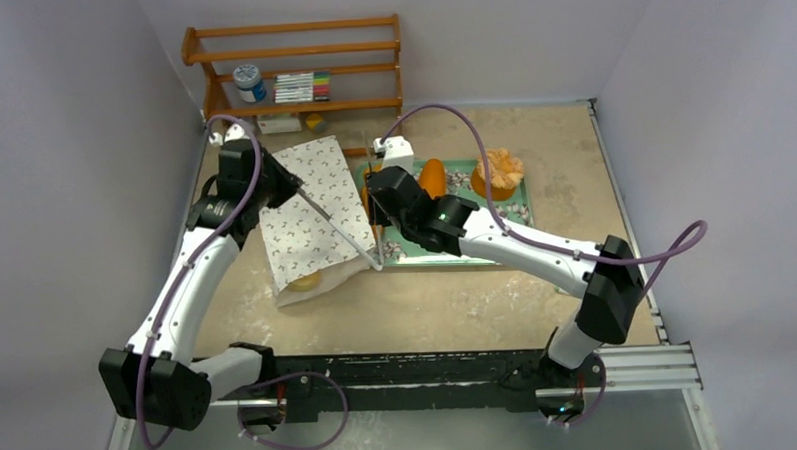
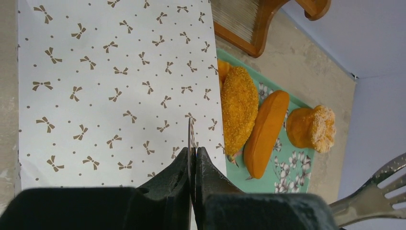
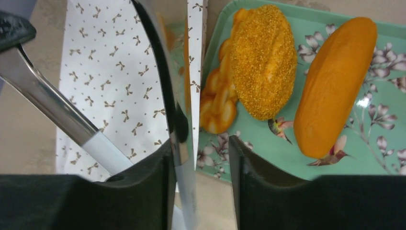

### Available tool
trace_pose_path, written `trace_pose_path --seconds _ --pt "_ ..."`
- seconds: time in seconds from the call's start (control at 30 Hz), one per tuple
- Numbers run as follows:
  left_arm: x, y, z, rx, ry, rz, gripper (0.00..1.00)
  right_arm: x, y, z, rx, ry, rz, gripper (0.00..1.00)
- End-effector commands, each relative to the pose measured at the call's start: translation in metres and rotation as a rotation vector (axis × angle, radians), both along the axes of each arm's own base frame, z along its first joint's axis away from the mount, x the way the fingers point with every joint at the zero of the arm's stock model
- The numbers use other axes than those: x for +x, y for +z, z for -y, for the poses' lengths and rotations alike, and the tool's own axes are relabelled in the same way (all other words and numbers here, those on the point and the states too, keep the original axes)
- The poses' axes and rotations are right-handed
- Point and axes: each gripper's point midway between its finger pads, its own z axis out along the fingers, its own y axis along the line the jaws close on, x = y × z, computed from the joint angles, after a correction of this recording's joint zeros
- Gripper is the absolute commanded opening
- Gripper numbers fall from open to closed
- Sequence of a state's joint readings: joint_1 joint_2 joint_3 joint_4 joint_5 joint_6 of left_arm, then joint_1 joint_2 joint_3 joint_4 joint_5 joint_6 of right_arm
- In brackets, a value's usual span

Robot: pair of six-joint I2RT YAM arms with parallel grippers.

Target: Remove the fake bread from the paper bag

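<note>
The paper bag (image 1: pixel 309 213), white with small bow motifs, lies left of the green floral tray (image 1: pixel 476 252). My left gripper (image 1: pixel 285 184) is shut on an arm of the metal tongs. A golden piece of bread (image 1: pixel 304 281) shows at the bag's near mouth. On the tray lie the lumpy loaf (image 3: pixel 263 62), the smooth loaf (image 3: pixel 332 86), a thin twisted bread (image 3: pixel 218 103) and the ruffled pastry (image 1: pixel 498 171). My right gripper (image 3: pixel 198 143) hovers at the tray's left rim, jaws apart. One arm of metal tongs (image 3: pixel 184 158) runs between them against the left finger.
The tongs (image 1: pixel 340 227) stretch across the bag; their forked tip shows in the left wrist view (image 2: pixel 378 191). A wooden rack (image 1: pixel 299 68) with a jar (image 1: pixel 249 83) and markers (image 1: pixel 303 86) stands at the back. Walls close in left and right.
</note>
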State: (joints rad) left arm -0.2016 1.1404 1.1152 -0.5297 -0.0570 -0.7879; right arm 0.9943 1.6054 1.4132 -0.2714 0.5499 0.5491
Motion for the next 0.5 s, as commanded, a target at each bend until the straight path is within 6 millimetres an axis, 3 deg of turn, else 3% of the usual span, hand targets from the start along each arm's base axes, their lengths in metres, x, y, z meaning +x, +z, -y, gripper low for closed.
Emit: trace_pose_path --seconds 0.0,0.1,0.13,0.27,0.3,0.33,0.47 --pt "0.027 0.034 -0.013 0.035 0.027 0.093 0.0 0.023 0.017 0.026 -0.105 -0.016 0.074 0.53" --pt "0.04 0.037 -0.004 -0.011 0.018 0.101 0.0 0.022 0.018 0.023 -0.096 0.01 0.087 0.59" --pt "0.042 0.039 -0.002 -0.022 0.018 0.106 0.0 0.021 0.019 0.023 -0.095 0.01 0.091 0.67" --pt "0.053 0.038 0.003 -0.049 0.018 0.097 0.0 0.012 0.027 0.025 -0.086 0.029 0.127 0.72" --pt "0.055 0.036 0.004 -0.051 0.016 0.091 0.0 0.009 0.029 0.024 -0.084 0.043 0.143 0.93" --pt "0.057 0.034 0.005 -0.054 0.016 0.087 0.0 0.005 0.032 0.022 -0.082 0.062 0.164 0.99" --pt "0.064 0.033 0.006 -0.055 0.018 0.078 0.0 -0.012 0.039 0.012 -0.111 0.091 0.215 1.0"
